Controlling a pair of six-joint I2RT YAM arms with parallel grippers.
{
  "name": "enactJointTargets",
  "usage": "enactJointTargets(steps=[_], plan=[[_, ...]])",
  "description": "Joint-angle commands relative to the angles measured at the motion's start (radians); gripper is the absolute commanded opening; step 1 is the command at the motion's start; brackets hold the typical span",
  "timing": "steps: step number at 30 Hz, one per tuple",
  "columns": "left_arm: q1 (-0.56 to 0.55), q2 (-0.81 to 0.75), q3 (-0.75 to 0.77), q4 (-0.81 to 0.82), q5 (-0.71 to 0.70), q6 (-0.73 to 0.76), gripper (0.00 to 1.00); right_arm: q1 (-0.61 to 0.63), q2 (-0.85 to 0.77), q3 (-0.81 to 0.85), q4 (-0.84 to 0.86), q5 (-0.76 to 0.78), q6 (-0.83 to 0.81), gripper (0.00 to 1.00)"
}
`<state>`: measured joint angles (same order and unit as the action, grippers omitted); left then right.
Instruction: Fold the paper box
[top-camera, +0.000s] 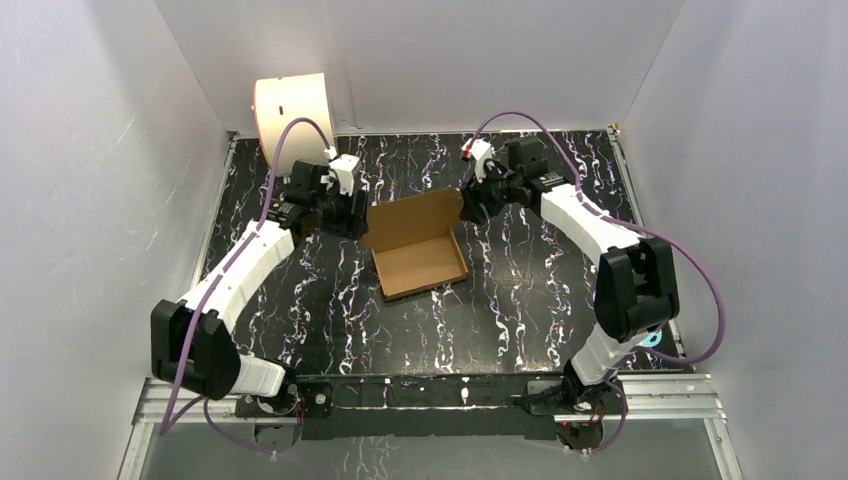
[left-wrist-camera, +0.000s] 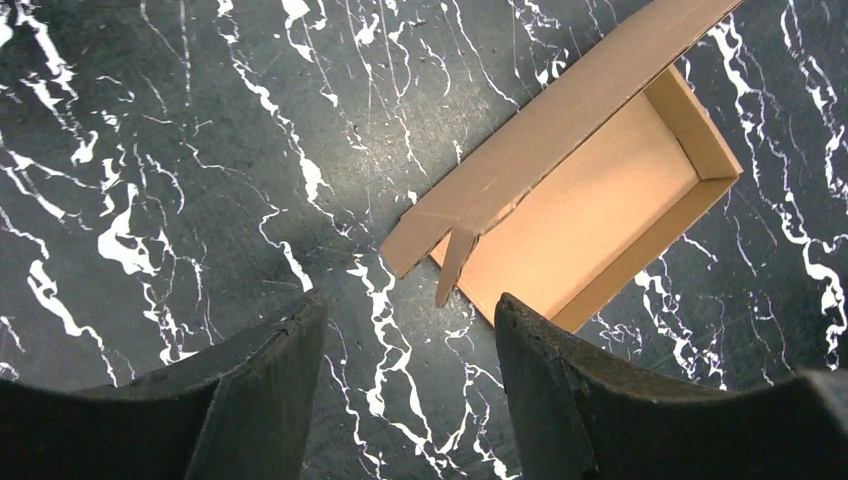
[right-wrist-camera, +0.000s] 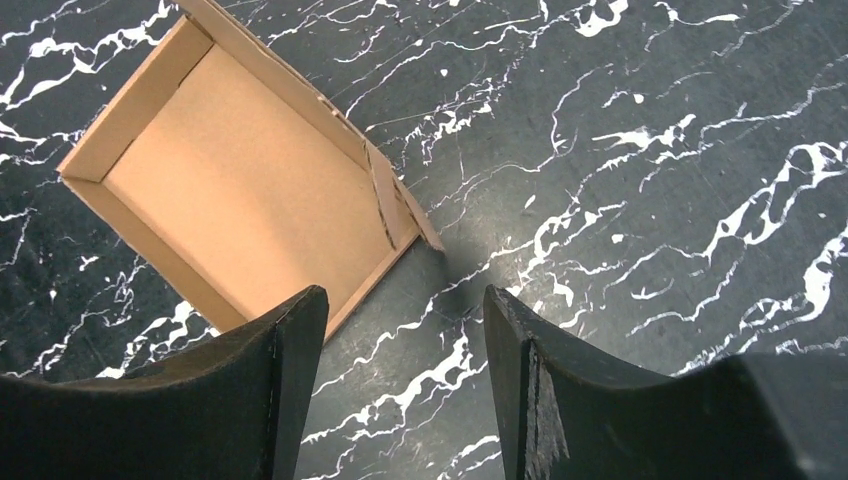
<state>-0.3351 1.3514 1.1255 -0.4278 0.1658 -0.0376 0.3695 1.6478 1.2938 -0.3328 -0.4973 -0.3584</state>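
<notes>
The paper box (top-camera: 420, 262) is a shallow brown cardboard tray lying in the middle of the black marbled table, its lid flap (top-camera: 415, 213) standing up along the far side. My left gripper (top-camera: 352, 212) hovers just off the box's far left corner, open, with only table between its fingers. In the left wrist view the box (left-wrist-camera: 590, 210) lies ahead to the right of the left gripper (left-wrist-camera: 405, 320). My right gripper (top-camera: 470, 203) is at the flap's far right end, open and empty. From the right wrist the box (right-wrist-camera: 240, 185) shows to the upper left of the right gripper (right-wrist-camera: 405, 310).
A cream-white cylindrical drum (top-camera: 292, 108) stands at the back left corner against the white walls. White walls enclose the table on three sides. A metal rail (top-camera: 430, 392) with both arm bases runs along the near edge.
</notes>
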Motion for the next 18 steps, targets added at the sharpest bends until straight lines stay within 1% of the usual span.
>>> enactJointTargets(steps=[1,4,10,15,18], plan=[[0.009,0.04,0.06,-0.031,0.07,0.07,0.58,-0.002,0.047,0.078,0.037,-0.093,-0.101,0.66],[0.011,0.071,0.074,-0.04,0.075,0.083,0.54,-0.001,0.074,0.096,0.037,-0.103,-0.121,0.64],[0.011,0.112,0.096,-0.051,0.105,0.095,0.41,-0.001,0.112,0.123,0.034,-0.123,-0.146,0.57],[0.012,0.137,0.119,-0.066,0.137,0.099,0.35,0.0,0.133,0.147,0.024,-0.139,-0.174,0.53],[0.013,0.146,0.121,-0.07,0.158,0.099,0.31,0.0,0.145,0.166,0.002,-0.157,-0.184,0.48]])
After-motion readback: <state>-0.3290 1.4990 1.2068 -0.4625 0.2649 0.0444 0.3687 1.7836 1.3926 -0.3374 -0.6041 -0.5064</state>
